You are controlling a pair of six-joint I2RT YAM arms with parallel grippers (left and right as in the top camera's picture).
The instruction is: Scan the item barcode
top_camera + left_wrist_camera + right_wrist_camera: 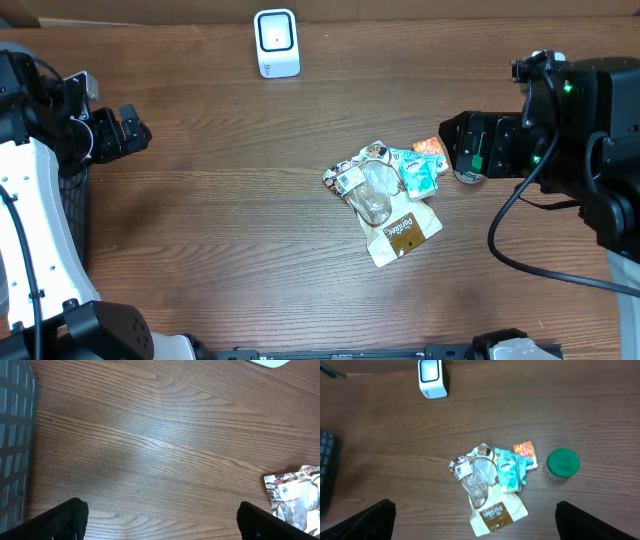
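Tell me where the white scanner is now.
In the overhead view the white scanner stands at the far edge of the table, slightly left of centre, apart from the pile of packets.

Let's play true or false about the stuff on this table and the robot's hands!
1. The white scanner stands apart from the pile of packets. True.
2. The right hand is holding the jar. False: the hand is open and empty, and the jar stands on the table.
3. The jar's lid is red. False: it is green.
4. The orange packet lies between the teal packet and the jar. True.
5. The left hand is squeezing a packet. False: it is open and empty, far from the pile.
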